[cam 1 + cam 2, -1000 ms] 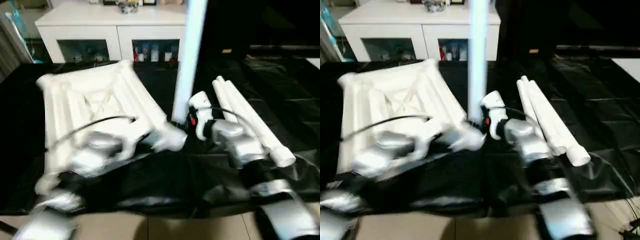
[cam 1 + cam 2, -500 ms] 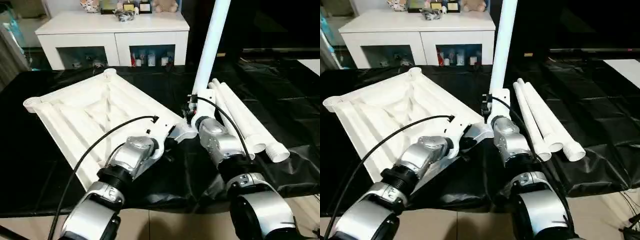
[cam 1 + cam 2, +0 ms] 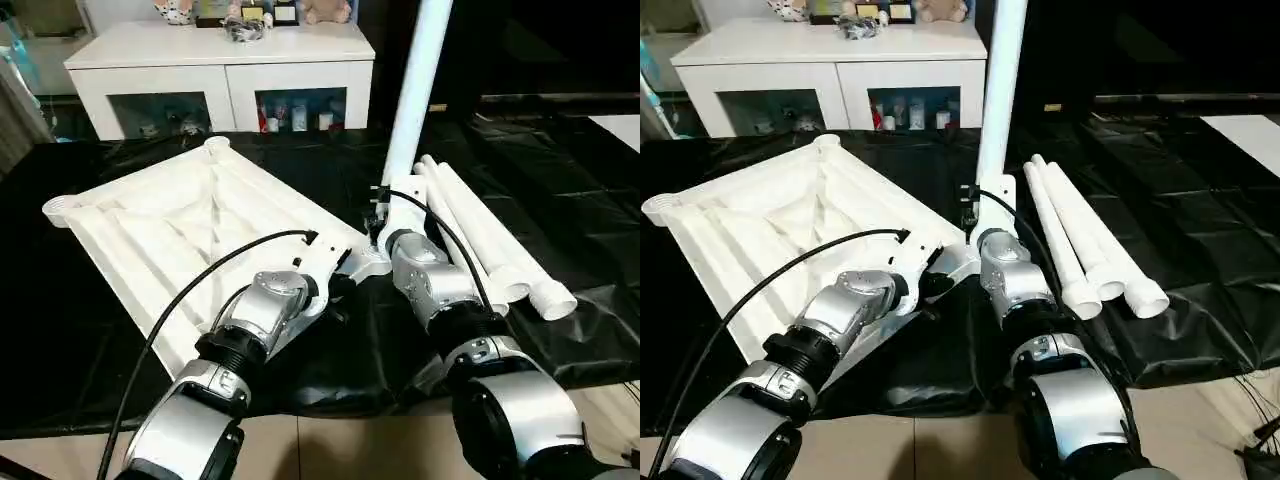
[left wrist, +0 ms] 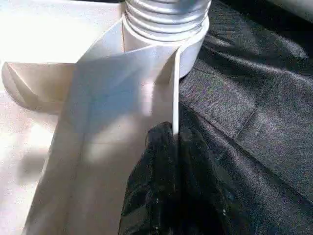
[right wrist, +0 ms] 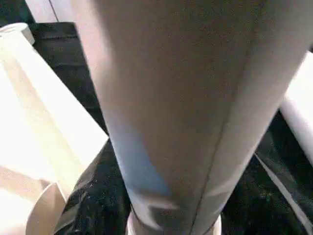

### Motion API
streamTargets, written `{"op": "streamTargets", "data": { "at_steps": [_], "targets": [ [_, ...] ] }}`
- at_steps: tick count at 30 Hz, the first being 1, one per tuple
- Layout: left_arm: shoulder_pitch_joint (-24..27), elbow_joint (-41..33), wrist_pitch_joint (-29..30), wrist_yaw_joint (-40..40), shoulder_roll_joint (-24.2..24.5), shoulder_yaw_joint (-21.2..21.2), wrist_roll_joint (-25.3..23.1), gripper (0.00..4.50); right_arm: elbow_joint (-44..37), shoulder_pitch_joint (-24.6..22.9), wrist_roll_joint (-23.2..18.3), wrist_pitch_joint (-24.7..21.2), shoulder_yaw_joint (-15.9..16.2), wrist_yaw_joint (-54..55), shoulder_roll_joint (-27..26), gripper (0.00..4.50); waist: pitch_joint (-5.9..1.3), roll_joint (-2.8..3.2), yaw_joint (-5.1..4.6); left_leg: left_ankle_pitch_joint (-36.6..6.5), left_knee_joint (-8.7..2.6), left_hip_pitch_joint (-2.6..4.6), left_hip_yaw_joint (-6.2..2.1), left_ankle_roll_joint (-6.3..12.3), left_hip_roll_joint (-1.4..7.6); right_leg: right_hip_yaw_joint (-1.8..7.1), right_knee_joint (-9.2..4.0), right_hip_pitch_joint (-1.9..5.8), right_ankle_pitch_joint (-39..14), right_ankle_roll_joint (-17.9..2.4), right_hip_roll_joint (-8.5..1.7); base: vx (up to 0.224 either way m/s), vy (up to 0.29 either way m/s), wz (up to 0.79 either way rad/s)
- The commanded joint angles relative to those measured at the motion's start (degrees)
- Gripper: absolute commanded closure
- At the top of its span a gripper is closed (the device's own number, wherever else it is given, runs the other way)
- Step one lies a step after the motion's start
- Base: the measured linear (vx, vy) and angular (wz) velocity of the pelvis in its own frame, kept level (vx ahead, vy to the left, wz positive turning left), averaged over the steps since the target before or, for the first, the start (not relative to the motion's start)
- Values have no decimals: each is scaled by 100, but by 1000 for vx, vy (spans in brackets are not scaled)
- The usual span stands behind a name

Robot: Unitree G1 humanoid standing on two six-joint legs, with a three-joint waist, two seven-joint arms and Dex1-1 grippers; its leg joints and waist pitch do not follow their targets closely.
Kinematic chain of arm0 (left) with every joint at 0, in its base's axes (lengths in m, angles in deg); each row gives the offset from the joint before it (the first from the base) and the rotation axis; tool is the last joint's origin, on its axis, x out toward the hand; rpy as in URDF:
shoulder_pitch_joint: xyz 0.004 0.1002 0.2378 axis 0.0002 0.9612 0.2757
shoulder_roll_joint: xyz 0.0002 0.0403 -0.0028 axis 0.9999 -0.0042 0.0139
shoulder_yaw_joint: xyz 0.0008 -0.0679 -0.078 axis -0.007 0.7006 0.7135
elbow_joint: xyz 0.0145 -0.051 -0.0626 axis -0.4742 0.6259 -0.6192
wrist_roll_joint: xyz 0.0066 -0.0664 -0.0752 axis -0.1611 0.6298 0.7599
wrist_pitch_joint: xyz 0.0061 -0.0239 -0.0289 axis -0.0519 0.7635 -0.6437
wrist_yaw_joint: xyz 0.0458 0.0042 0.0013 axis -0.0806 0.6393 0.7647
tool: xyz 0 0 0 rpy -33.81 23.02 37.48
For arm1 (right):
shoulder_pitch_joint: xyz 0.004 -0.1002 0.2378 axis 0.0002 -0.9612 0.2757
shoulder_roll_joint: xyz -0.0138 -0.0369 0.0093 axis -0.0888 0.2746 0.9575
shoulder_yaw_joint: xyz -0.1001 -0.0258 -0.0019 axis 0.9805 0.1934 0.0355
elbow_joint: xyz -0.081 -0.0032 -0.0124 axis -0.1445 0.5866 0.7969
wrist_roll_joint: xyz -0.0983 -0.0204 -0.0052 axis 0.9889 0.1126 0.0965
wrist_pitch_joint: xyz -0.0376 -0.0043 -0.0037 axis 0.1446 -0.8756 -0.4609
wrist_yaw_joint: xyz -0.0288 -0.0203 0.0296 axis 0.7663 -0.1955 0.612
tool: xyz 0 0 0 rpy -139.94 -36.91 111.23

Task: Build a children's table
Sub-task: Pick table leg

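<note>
- Lying upside down on the black-covered counter (image 3: 560, 170), the white plastic ribbed tabletop (image 3: 170, 225) is pinched at its near rim by the closed left end effector (image 4: 168, 147).
- A long white tapered leg (image 3: 418, 85) is clasped upright by the right end effector (image 3: 384, 222) at the corner socket (image 4: 188, 46); three more legs lie rightward.
- Earlier tilted, the leg still leans slightly.

A black sheet (image 3: 560, 180) is covering the work surface, lying in creases and wrinkles and catching soft highlights from the room's light. Its near edge is hanging over a pale tan floor (image 3: 330, 445), which is showing as a strip along the bottom of the head views. Behind the sheet a low white cabinet (image 3: 215, 60) is standing against the back of the room, its glass doors (image 3: 298, 110) showing small items inside that are too small to tell apart. A few small objects, among them what look like soft toys (image 3: 950, 10), are sitting on top of it. To the right of the cabinet the background is falling into darkness.
</note>
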Motion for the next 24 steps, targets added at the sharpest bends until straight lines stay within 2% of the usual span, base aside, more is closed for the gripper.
{"op": "streamTargets", "data": {
  "at_steps": [1,2,4,5,6,7,8,9,10,11,12,13,14,15,16,17,18,19,20,21,22,23,24],
  "targets": [
    [33,238,-84,-56,-94,-92,-12,450,319,-187,-104,-220,87,-236,-262,180,-81,-16,-105,-4413,-509,215,-254,-252,252,-45,-566,-181,-3829,-218,-126,0,0,0],
    [30,247,-190,-106,-49,-132,-50,450,233,-170,-57,-162,135,-271,-211,164,-73,-15,-123,-4448,-531,181,-273,-257,256,-80,-562,-136,-3851,-186,-116,0,0,0],
    [61,152,-549,-293,61,-236,-114,450,-86,-213,-36,-197,218,-453,-125,142,-55,13,-141,-4598,-565,192,-279,-260,267,-125,-566,-125,-3806,-183,-94,0,0,0],
    [87,82,-620,-386,108,-261,-117,450,-295,-259,-38,-237,237,-516,-78,138,-54,17,-163,-4621,-578,194,-275,-237,272,-167,-577,-84,-3728,-195,-91,0,0,0],
    [109,19,-594,-444,159,-277,-121,450,-530,-325,-26,-290,292,-621,-18,131,-82,24,-179,-4479,-591,155,-270,-208,298,-146,-510,-11,-3486,-302,-148,0,0,0],
    [123,-10,-550,-470,184,-274,-126,450,-649,-364,-9,-307,316,-685,15,131,-92,67,-154,-4325,-598,127,-270,-191,303,-101,-478,18,-3369,-348,-180,0,0,0],
    [163,-77,-648,-575,256,-317,-153,450,-958,-481,-23,-366,330,-752,90,113,-79,30,-140,-4085,-545,153,-225,-175,283,-53,-543,-95,-3444,-438,-218,0,0,0],
    [190,-117,-747,-651,303,-348,-181,450,-1148,-554,-28,-397,325,-796,137,98,-83,3,-116,-3795,-492,151,-190,-89,259,-37,-587,-114,-3553,-464,-238,0,0,0],
    [236,-207,-777,-758,377,-387,-200,450,-1437,-684,-4,-498,408,-960,248,98,-94,-5,-87,-3483,-495,95,-191,-8,266,-22,-568,-53,-3467,-497,-248,0,0,0],
    [295,-319,-830,-889,462,-431,-211,450,-1765,-843,-1,-580,474,-1124,364,94,-107,13,-58,-3284,-516,51,-188,25,286,12,-531,-22,-3309,-532,-260,0,0,0],
    [367,-467,-801,-1009,566,-457,-204,450,-2187,-1052,-61,-727,594,-1484,530,84,-186,-2,1,-2622,-536,-53,-173,110,340,82,-416,63,-2517,-720,-261,0,0,0],
    [404,-541,-821,-1084,628,-485,-211,450,-2406,-1161,-103,-831,678,-1722,631,69,-187,2,73,-2358,-536,-60,-151,160,364,90,-384,64,-2122,-795,-243,0,0,0],
    [437,-596,-885,-1166,690,-516,-222,450,-2640,-1277,-155,-966,770,-1994,739,59,-184,-7,146,-2016,-501,-14,-60,255,371,112,-351,-1,-1596,-1038,-226,0,0,0],
    [470,-646,-979,-1248,744,-555,-237,450,-2811,-1370,-200,-1102,881,-2271,855,53,-160,-73,199,-1919,-477,-20,-7,352,352,116,-345,9,-1721,-1102,-219,0,0,0],
    [470,-646,-979,-1248,744,-555,-237,450,-2811,-1370,-200,-1102,881,-2271,855,52,-166,-78,229,-1886,-456,-11,7,373,357,139,-340,-11,-1866,-1103,-237,0,0,0],
    [529,-733,-1039,-1360,821,-591,-246,450,-3072,-1529,-235,-1212,1056,-2679,1050,52,-173,-120,262,-1729,-434,-49,14,390,344,178,-318,6,-2087,-1018,-236,0,0,0],
    [637,-919,-1116,-1594,965,-624,-212,450,-3373,-1746,-297,-1183,1172,-3157,1342,52,-173,-125,316,-1584,-420,-41,30,422,373,212,-305,-27,-2137,-976,-236,0,0,0],
    [679,-999,-1140,-1704,1020,-628,-179,450,-3443,-1808,-315,-1152,1160,-3259,1435,52,-174,-117,346,-1477,-419,-65,38,440,396,213,-269,-7,-2082,-960,-224,0,0,0],
    [764,-1188,-1159,-1990,1131,-632,-65,450,-3422,-1865,-275,-923,1139,-3447,1614,52,-186,-94,361,-1397,-416,-74,37,424,396,203,-244,8,-2013,-974,-219,52,-30,-6],
    [791,-1251,-1163,-2086,1166,-632,-27,450,-3433,-1887,-260,-868,1132,-3504,1675,52,-208,-98,374,-1247,-391,-83,52,409,391,201,-208,5,-1786,-1030,-204,52,-30,-6],
    [902,-1517,-1138,-2475,1295,-643,141,450,-3496,-1980,-242,-546,1152,-3850,1918,52,-219,-96,400,-1202,-357,-56,79,406,394,209,-183,-22,-1585,-1122,-190,56,-34,-1],
    [943,-1623,-1087,-2592,1354,-661,182,450,-3613,-2049,-335,-552,1145,-4062,2008,52,-201,-104,412,-1221,-345,-49,92,416,388,221,-178,-44,-1543,-1167,-178,65,-36,7],
    [994,-1761,-1054,-2786,1437,-687,253,450,-3718,-2160,-465,-444,1141,-4455,2154,52,-198,-60,423,-1262,-320,-36,107,449,390,237,-151,-57,-1473,-1275,-170,65,-36,7]
  ]
}}
